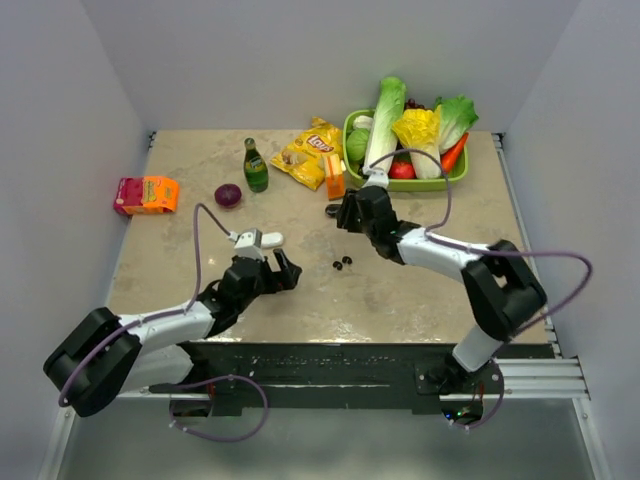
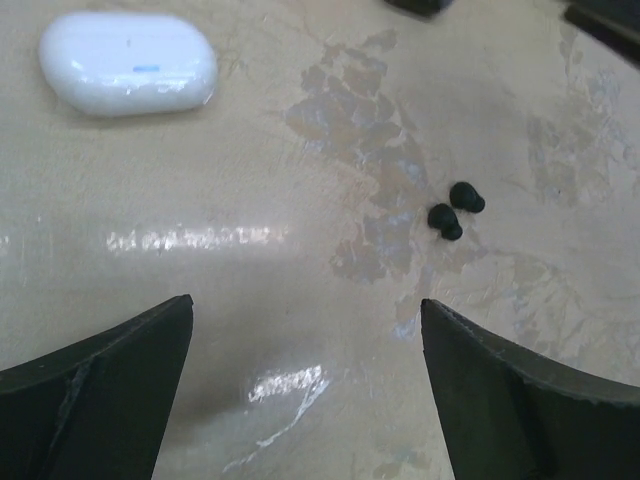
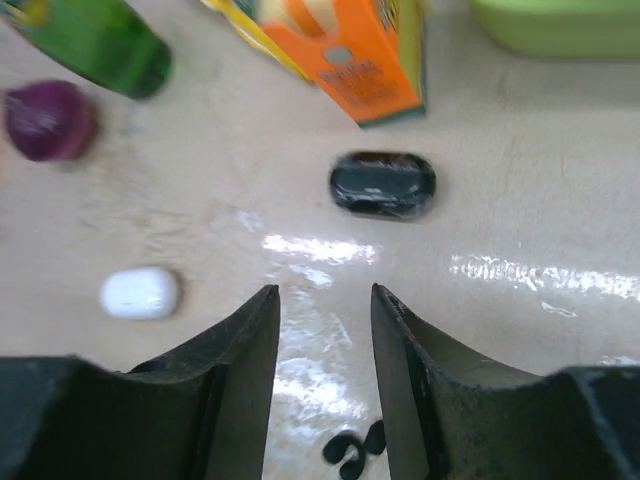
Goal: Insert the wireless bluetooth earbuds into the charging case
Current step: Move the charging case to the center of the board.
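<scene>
Two black earbuds [image 1: 342,263] lie side by side on the table between the arms; they also show in the left wrist view [image 2: 456,210] and the right wrist view [image 3: 355,450]. A closed white charging case [image 1: 258,240] lies just beyond my left gripper [image 1: 285,272], which is open and empty [image 2: 305,310]; the case shows at the top left of its view [image 2: 128,62]. A closed black case [image 1: 332,210] lies just ahead of my right gripper [image 1: 346,216], open and empty [image 3: 325,295], with the case [image 3: 383,184] beyond its tips. White earbuds are out of view.
A green bottle [image 1: 256,166], a purple onion [image 1: 228,195], a chips bag [image 1: 310,150] and an orange carton [image 1: 334,176] stand at the back. A green basket [image 1: 458,178] of vegetables is back right. A pink-orange box [image 1: 146,194] lies far left.
</scene>
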Robot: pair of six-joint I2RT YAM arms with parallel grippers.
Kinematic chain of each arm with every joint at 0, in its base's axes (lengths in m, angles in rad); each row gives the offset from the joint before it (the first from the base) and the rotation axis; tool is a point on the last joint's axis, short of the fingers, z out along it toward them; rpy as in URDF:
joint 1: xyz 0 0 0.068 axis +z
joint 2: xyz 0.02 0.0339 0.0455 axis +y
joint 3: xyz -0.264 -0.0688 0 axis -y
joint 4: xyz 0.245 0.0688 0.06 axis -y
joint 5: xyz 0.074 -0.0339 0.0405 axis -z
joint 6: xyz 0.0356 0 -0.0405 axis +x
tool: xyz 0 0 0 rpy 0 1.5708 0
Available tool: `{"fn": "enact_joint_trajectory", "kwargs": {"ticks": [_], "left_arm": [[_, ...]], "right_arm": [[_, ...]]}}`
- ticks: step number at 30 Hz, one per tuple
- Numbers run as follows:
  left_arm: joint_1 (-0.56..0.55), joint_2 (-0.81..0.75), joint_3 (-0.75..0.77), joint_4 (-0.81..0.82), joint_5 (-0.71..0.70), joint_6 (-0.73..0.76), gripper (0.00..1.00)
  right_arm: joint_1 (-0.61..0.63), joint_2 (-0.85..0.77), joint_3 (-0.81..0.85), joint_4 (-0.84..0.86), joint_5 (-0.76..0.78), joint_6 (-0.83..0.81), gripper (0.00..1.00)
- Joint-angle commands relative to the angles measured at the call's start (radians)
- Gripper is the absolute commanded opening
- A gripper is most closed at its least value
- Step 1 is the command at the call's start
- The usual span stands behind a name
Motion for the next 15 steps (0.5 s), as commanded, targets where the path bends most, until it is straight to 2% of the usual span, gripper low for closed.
{"fn": "enact_joint_trajectory", "kwargs": {"ticks": [1, 7, 11, 15], "left_arm": [[-0.017, 0.05, 0.156, -0.065, -0.08, 0.069, 1.0], [-0.041, 0.218, 0.342, -0.098, -0.179, 0.017, 1.0], [-0.046, 0.349, 0.402, -0.026, -0.238, -0.026, 1.0], [-0.028, 0.475, 0.564, -0.076, -0.068, 0.089, 1.0]], "right_arm": [[0.016, -0.252, -0.046, -0.045, -0.015, -0.055, 0.46], [0.058, -0.494, -0.157, -0.14, 0.033, -0.103, 0.46], [0.064, -0.664, -0.225, -0.199, 0.036, -0.109, 0.47], [0.066, -0.797, -0.262, -0.256, 0.031, -0.123, 0.47]]}}
